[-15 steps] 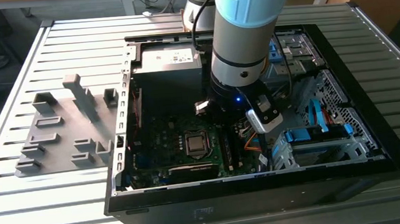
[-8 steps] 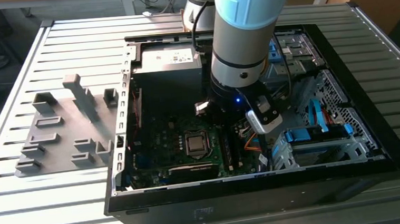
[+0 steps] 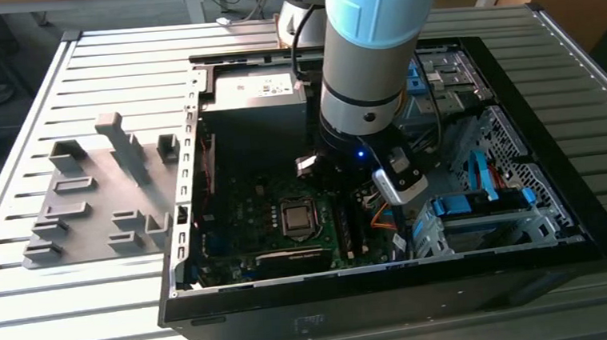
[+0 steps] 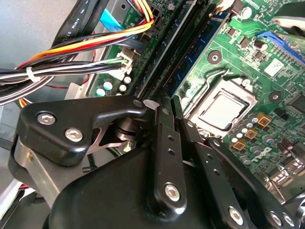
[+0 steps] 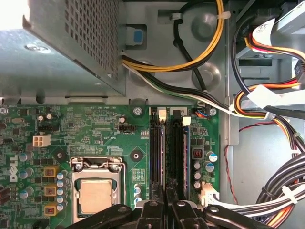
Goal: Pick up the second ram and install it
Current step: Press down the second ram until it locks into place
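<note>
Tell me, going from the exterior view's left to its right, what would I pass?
Grey slotted holder on the slatted table → processor socket on the computer's board → the robot's gripper → blue drive clips.

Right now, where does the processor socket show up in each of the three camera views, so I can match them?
Exterior view: the processor socket sits mid-motherboard in the open case, to the exterior view's left of the arm.
Second wrist view: the socket lies beside the memory slots, on the side away from the cable bundle.
First wrist view: the socket again flanks the slots, opposite the cables.
Shared landmark: the memory slots.
</note>
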Tool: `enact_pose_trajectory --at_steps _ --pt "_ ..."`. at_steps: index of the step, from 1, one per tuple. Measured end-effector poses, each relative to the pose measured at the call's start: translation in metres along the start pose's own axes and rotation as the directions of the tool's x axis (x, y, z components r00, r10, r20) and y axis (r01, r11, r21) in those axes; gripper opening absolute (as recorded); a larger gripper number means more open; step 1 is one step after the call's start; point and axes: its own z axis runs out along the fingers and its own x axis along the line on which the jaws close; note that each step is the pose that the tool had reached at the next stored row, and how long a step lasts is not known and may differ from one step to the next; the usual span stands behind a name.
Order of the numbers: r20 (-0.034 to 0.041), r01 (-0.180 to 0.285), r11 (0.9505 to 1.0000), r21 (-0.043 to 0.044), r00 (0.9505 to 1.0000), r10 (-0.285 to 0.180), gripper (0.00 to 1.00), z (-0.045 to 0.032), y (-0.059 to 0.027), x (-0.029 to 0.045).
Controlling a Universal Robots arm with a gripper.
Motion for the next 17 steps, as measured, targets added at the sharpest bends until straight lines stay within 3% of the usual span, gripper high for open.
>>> enact_pose_trajectory --at_steps 17 --pt "-0.0016 0.000 1.0000 -0.0001 1.0000 0.000 0.14 0.0037 0.0000 -0.0001"
